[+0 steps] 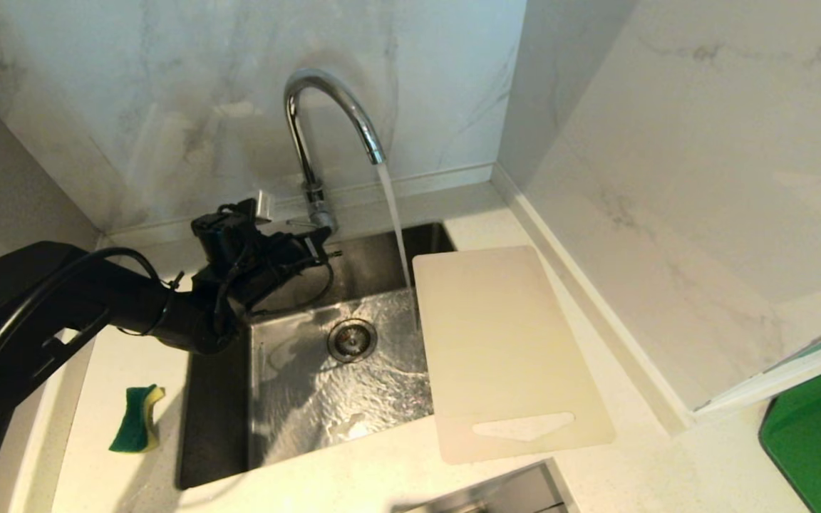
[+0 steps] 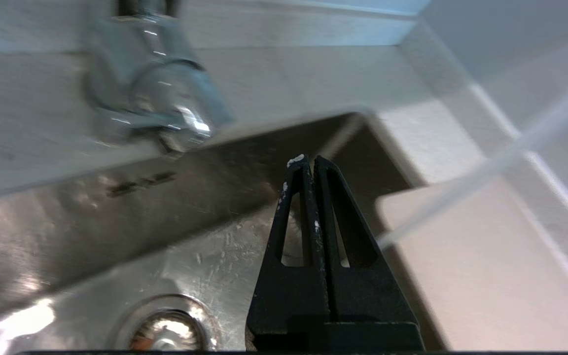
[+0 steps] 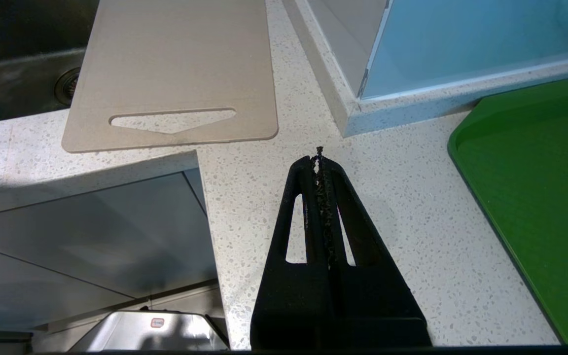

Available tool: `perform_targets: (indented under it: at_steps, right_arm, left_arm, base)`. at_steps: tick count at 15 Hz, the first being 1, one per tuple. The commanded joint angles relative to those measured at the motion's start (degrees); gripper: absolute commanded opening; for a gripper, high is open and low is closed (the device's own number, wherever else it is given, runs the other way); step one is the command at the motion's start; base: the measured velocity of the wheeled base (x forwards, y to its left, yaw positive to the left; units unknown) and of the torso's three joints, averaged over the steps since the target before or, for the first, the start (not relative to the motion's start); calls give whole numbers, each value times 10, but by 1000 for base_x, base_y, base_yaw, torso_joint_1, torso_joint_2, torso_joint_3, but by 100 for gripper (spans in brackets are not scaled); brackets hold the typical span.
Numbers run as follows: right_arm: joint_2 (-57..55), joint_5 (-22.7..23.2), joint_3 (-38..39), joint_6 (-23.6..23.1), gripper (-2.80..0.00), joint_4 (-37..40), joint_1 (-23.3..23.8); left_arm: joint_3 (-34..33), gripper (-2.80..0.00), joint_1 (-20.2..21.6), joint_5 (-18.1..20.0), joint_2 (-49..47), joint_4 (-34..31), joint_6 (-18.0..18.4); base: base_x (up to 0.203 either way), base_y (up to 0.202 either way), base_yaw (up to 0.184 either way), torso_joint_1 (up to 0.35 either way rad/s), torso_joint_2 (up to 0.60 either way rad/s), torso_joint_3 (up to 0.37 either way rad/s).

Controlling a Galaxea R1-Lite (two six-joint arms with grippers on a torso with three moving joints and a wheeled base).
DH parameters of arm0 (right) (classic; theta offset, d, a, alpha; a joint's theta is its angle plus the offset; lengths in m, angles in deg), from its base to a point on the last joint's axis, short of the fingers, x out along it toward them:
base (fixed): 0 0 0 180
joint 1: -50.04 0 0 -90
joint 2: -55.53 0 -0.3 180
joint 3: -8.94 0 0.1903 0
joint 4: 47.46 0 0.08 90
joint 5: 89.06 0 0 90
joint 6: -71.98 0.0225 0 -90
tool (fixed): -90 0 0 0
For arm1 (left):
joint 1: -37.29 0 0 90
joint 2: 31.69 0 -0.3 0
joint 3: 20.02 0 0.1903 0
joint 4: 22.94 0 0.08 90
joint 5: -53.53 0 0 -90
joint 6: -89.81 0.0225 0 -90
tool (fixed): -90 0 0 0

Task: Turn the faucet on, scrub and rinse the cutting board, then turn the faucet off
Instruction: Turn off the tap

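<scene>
The chrome faucet (image 1: 325, 107) is running; its stream (image 1: 395, 214) falls into the sink just off the far left corner of the cutting board (image 1: 503, 349). The cream board lies flat across the sink's right rim and the counter, handle slot toward me. My left gripper (image 1: 325, 251) is shut and holds nothing, hovering over the sink's back edge, close in front of the faucet's base (image 2: 165, 98). In the left wrist view the shut gripper (image 2: 309, 160) points toward the sink's back wall, with the board (image 2: 486, 266) beside it. My right gripper (image 3: 319, 158) is shut and empty above the counter, short of the board (image 3: 175, 64).
A green-and-yellow sponge (image 1: 136, 419) lies on the counter left of the steel sink (image 1: 375, 399), whose drain (image 1: 351, 339) sits mid-basin. A bright green board (image 1: 820, 434) lies at the right. Marble walls close in behind and on the right.
</scene>
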Motion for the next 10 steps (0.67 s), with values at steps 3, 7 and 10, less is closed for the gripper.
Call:
perform_targets:
  at_steps: [3,7,10]
  right_arm:
    - [-1,0,0,30,-280,0,0]
    - [-1,0,0,0,-280,0,0]
    - [-1,0,0,0,-280,0,0]
  left_arm:
    - [18,-280,10,2,-19,1,10]
    - [42,-280,23,3,-28,-2,13]
    - [59,-280,36,3,-38,-2,13]
  base:
    - [0,0,0,0,0,0]
    - [0,0,0,0,0,0]
    - [0,0,0,0,0,0]
